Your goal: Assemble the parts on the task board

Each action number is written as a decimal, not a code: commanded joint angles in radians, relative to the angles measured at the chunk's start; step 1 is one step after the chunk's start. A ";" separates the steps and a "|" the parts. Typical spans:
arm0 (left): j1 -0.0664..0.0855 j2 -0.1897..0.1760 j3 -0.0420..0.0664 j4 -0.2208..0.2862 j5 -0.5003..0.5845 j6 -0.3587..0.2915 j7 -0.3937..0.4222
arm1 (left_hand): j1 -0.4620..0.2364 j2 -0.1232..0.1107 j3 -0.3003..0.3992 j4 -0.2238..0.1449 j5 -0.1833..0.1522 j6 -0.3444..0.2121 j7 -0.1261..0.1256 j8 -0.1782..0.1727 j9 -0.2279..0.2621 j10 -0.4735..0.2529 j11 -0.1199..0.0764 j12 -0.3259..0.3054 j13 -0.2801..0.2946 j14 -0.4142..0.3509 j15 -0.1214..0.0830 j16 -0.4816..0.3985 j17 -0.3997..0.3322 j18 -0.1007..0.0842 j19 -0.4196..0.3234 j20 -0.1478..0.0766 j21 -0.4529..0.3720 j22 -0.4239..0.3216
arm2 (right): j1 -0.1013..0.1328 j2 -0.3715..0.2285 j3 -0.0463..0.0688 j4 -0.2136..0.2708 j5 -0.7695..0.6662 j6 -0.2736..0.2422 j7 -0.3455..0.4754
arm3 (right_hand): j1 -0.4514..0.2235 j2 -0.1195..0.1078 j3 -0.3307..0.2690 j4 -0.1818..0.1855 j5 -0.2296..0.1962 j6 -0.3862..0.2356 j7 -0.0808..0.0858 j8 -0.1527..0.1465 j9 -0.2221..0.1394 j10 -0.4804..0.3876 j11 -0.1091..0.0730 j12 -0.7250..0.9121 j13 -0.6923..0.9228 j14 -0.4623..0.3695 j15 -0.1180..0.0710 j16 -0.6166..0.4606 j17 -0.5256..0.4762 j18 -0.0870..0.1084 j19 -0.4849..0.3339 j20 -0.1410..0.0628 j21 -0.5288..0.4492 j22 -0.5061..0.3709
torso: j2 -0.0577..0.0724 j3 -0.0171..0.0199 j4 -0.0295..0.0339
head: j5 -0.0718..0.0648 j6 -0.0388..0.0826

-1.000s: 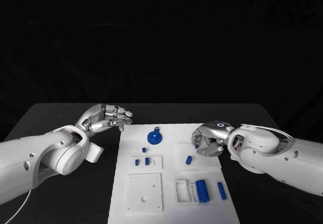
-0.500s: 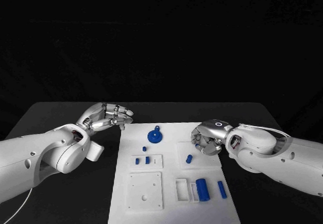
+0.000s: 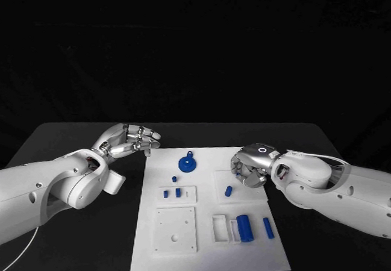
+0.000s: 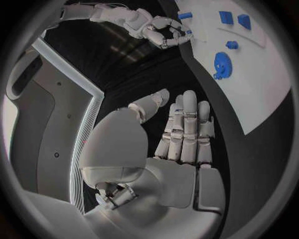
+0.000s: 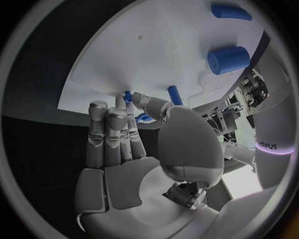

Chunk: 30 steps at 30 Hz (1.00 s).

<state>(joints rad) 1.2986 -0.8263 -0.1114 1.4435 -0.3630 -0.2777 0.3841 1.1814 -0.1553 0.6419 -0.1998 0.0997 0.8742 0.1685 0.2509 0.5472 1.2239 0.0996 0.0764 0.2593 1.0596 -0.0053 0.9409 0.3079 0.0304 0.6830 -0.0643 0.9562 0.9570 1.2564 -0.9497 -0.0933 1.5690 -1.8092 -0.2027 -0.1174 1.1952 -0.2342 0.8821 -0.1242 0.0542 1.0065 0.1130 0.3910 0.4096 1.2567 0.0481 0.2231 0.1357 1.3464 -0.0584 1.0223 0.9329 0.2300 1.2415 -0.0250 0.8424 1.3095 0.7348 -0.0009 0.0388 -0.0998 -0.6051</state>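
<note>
The white task board (image 3: 242, 258) lies mid-table. On it are a blue gear (image 3: 186, 164), a small peg (image 3: 173, 180), two small blocks (image 3: 172, 194), a short piece (image 3: 228, 192), a thick cylinder (image 3: 244, 228) and a thin bar (image 3: 268, 227). My right hand (image 3: 251, 165) hovers over the board's far right part and pinches a small blue piece (image 3: 237, 169) between thumb and fingertips; the right wrist view shows this piece (image 5: 127, 95) at the fingertips (image 5: 121, 102). My left hand (image 3: 130, 140) hangs off the board's far left corner, holding nothing, fingers (image 4: 187, 124) partly curled.
A white recessed square plate (image 3: 175, 230) and a narrow slot (image 3: 219, 229) sit on the board's near half. Black table (image 3: 73, 142) surrounds the board. The left wrist view shows the gear (image 4: 220, 64) and my right hand (image 4: 163, 34) beyond.
My right hand has barely moved with the small blue piece in it. The left hand has stayed put.
</note>
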 commanded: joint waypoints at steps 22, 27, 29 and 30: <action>0.000 0.001 0.001 0.001 0.007 0.009 0.005 | -0.007 0.002 -0.004 -0.006 -0.003 -0.008 0.000 0.006 -0.002 -0.001 0.000 -0.005 0.001 0.011 0.000 -0.010 0.004 -0.001 0.005 -0.038 -0.005 -0.001 | -0.012 0.017 -0.002 -0.004 -0.109 -0.009 -0.034 | 0.022 -0.030 0.054 -0.002 0.014 0.031 -0.006 0.006 0.001 0.041 -0.008 -0.005 0.019 -0.012 -0.013 0.016 -0.019 0.032 0.001 -0.008 0.022 0.019 | 0.000 0.0001 0.0006 | 0.001 0.002; 0.000 0.002 0.001 -0.001 0.007 0.009 0.005 | -0.007 0.002 -0.004 -0.006 -0.003 -0.008 0.000 0.007 -0.002 -0.002 0.000 -0.005 0.001 0.012 0.000 -0.011 0.005 -0.001 0.005 -0.038 -0.005 -0.001 | -0.012 0.022 0.010 -0.004 -0.102 -0.023 -0.030 | 0.022 -0.033 0.058 0.000 0.013 0.034 -0.007 0.006 0.001 0.045 -0.009 -0.005 0.022 -0.012 -0.014 0.018 -0.021 0.032 0.002 -0.008 0.024 0.019 | 0.000 0.0004 0.0006 | 0.001 0.002; 0.000 0.002 0.001 -0.001 0.007 0.010 0.005 | -0.008 0.003 -0.004 -0.006 -0.003 -0.008 0.000 0.007 -0.002 -0.002 0.000 -0.005 0.001 0.012 0.000 -0.011 0.005 -0.001 0.005 -0.038 -0.006 -0.001 | -0.012 0.023 0.015 -0.004 -0.093 -0.030 -0.026 | 0.021 -0.034 0.060 0.003 0.013 0.035 -0.007 0.006 0.001 0.046 -0.009 -0.006 0.023 -0.012 -0.015 0.018 -0.022 0.032 0.002 -0.008 0.025 0.019 | 0.000 0.0002 0.0002 | 0.000 0.002; 0.000 0.002 0.001 -0.002 0.007 0.010 0.006 | -0.008 0.003 -0.004 -0.007 -0.003 -0.008 0.000 0.007 -0.002 -0.002 0.001 -0.006 0.001 0.012 0.000 -0.011 0.005 -0.001 0.005 -0.038 -0.006 -0.001 | -0.012 0.024 0.018 -0.005 -0.089 -0.031 -0.024 | 0.021 -0.034 0.060 0.004 0.013 0.035 -0.007 0.006 0.001 0.046 -0.009 -0.006 0.023 -0.012 -0.015 0.018 -0.022 0.032 0.002 -0.008 0.025 0.019 | 0.000 0.0002 0.0001 | 0.000 0.001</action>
<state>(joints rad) 1.2985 -0.8262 -0.1113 1.4409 -0.3624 -0.2775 0.3820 1.1815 -0.1553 0.6391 -0.2026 0.0997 0.8744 0.1687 0.2509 0.5463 1.2239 0.0996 0.0764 0.2591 1.0668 -0.0052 0.9333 0.3115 0.0304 0.6829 -0.0643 0.9562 0.9570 1.2438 -0.9287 -0.0782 1.5643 -1.8958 -0.2212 -0.1423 1.2074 -0.2645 0.9386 -0.1202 0.0659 1.0333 0.1040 0.3910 0.4093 1.2670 0.0447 0.2139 0.1547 1.3522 -0.0642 1.0339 0.9119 0.2251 1.2396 -0.0269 0.8617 1.3092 0.7347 -0.0009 0.0395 -0.0987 -0.6030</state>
